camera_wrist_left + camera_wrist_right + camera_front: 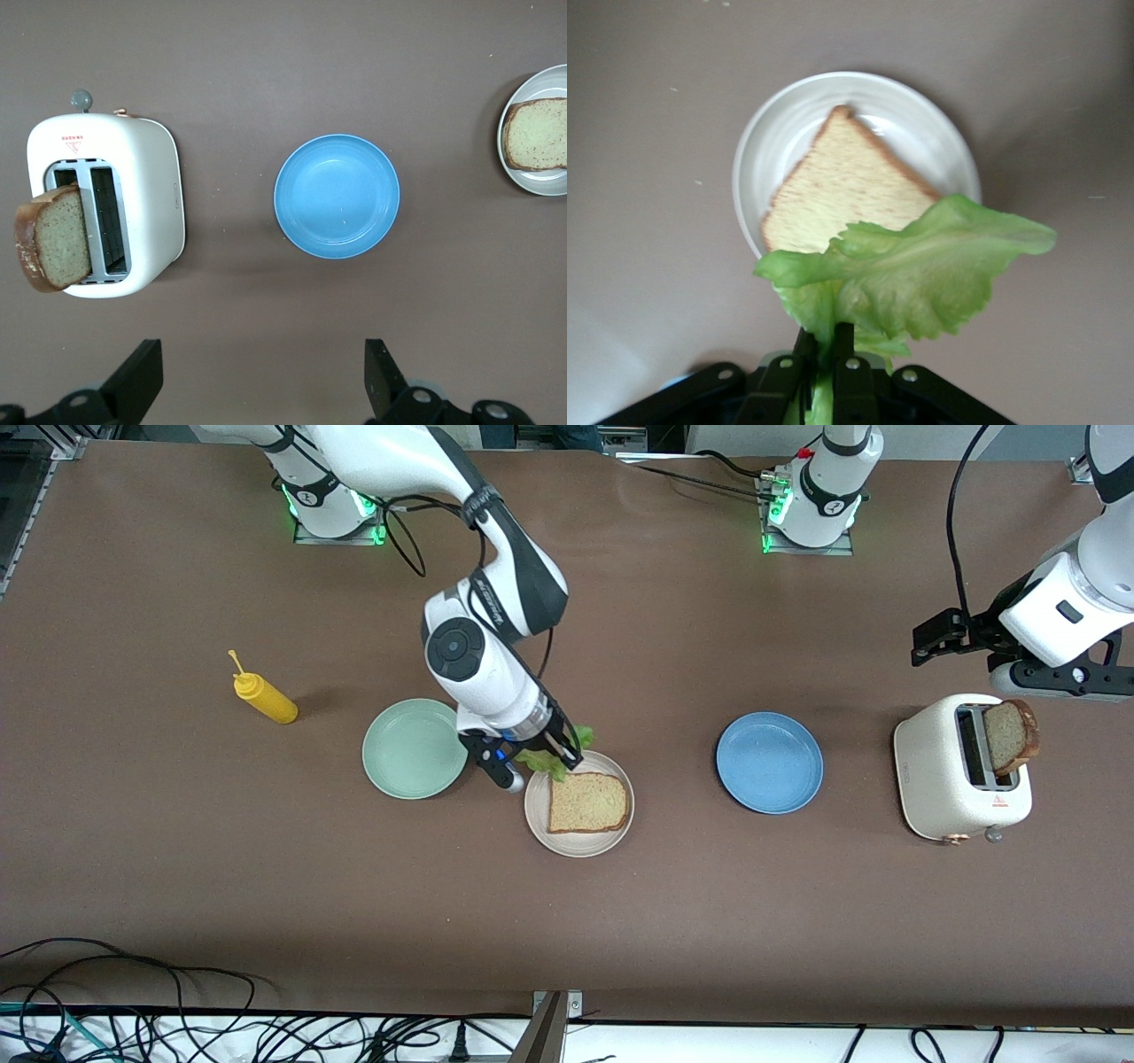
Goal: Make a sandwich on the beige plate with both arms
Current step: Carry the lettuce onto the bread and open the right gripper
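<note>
Brown counter (177, 850) carries the beige plate (578, 844), one bread slice (586, 802) lying flat as the sandwich base. Reaching down from its base, the right pincer (556, 760) hangs over the plate's rim, clenched on the lettuce leaf (921, 266), presumably to lay it on. Beside the toaster (961, 775), where a second slice (1013, 735) waits, the left pincer (261, 390) hovers released.

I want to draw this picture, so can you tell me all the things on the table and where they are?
beige plate: one, mid-table, beside the mint green plate
bread slices: two, brown; one on the beige plate, one in the toaster
lettuce leaf: one, green, held over the beige plate
mint green plate: one
blue plate: one, between beige plate and toaster
toaster: one, white, left arm's end
mustard bottle: one, yellow, right arm's end
right gripper: shut on the lettuce leaf
left gripper: open, waiting above the table
</note>
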